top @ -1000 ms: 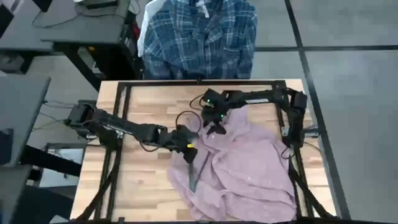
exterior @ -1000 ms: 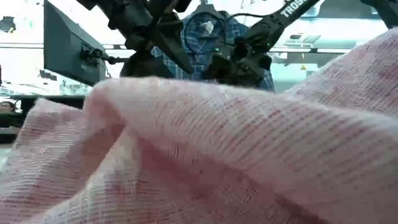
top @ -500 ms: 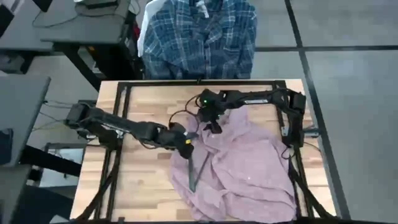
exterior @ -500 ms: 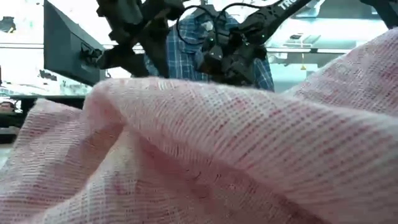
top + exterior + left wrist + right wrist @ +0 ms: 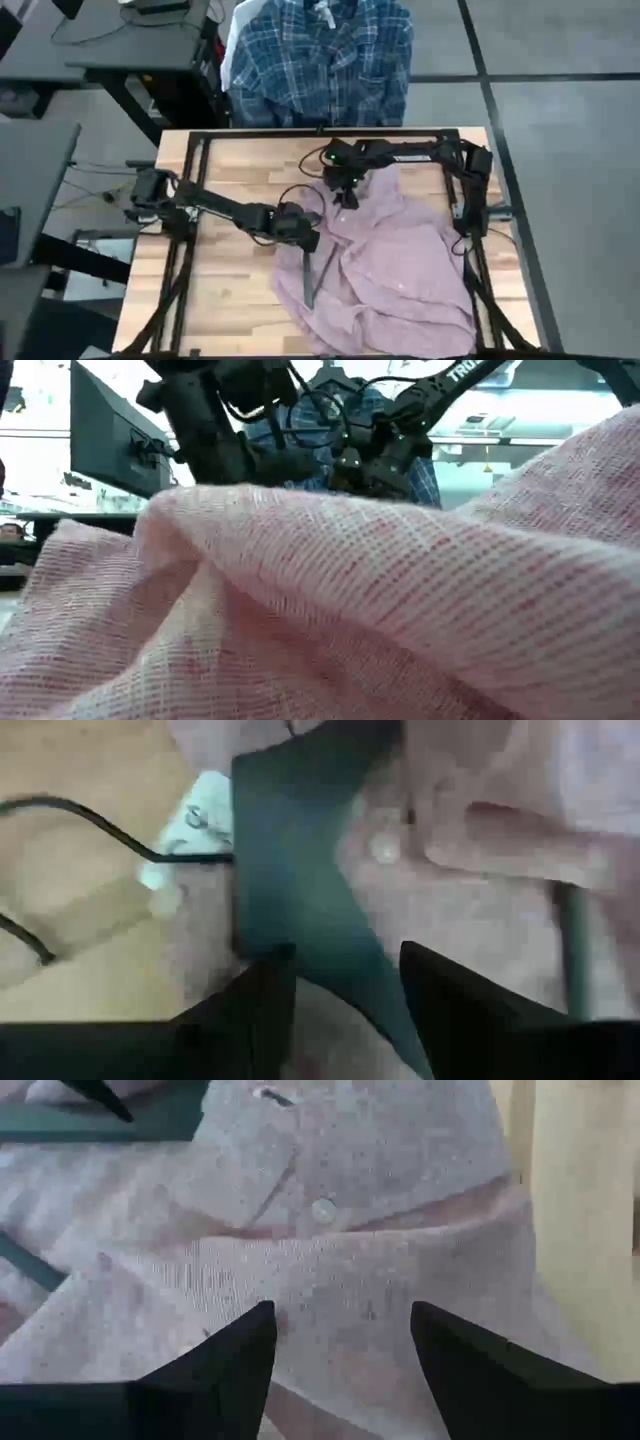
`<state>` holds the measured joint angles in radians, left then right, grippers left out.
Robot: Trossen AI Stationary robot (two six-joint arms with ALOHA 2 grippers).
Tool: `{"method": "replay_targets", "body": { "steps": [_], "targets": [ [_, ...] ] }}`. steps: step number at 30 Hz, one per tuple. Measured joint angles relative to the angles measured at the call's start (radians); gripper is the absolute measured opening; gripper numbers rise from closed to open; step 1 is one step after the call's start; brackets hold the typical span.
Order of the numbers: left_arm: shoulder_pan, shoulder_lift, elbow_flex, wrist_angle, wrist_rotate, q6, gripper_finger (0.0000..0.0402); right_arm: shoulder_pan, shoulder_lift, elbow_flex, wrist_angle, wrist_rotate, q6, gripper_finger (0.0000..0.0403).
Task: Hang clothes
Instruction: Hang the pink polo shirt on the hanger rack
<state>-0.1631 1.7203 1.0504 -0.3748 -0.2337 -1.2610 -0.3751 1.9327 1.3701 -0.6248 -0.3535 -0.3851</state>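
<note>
Wooden table (image 5: pixel 230 290): pink shirt (image 5: pixel 400 270), both tools spread above.

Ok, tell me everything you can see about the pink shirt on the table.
The pink shirt is a soft, finely woven, dusty pink button shirt, lying crumpled and unhung over the right half of the wooden table. Small pale buttons show near its placket. A dark green hanger lies at its left edge, partly among the folds. The left gripper sits at that edge, the right gripper above its upper edge, fingers apart, neither visibly gripping the cloth.
</note>
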Motion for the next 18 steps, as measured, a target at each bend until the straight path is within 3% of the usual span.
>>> {"method": "replay_targets", "body": {
  "steps": [10, 18],
  "targets": [
    [-0.028, 0.056, 0.022, -0.051, 0.014, -0.121, 0.0164, -0.001, 0.0, 0.0, 0.009, 0.0, 0.0, 0.0221],
    [-0.026, 0.11, 0.022, 0.033, -0.006, -0.132, 0.0164, -0.001, -0.001, 0.0, 0.01, 0.0, 0.003, 0.0221]
  ]
}}
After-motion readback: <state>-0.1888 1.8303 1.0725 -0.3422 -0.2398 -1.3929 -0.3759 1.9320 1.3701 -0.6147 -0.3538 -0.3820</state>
